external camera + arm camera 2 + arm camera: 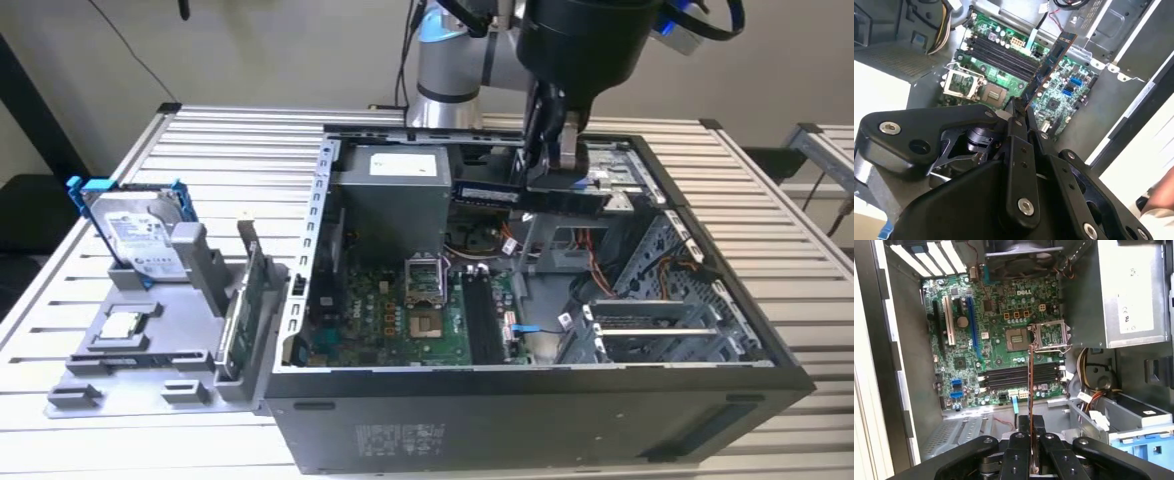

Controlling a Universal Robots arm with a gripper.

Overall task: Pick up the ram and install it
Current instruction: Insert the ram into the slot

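Straight below the gripper, which is clamped tight on the ram, sit the memory slots; the stick's long axis looks crosswise to them.

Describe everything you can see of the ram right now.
The ram is a long, thin, dark stick carrying small rectangular chips; in both wrist views its edge looks coppery. The gripper is shut on it, holding it roughly level above the open computer case, over the motherboard and apart from its memory slots.
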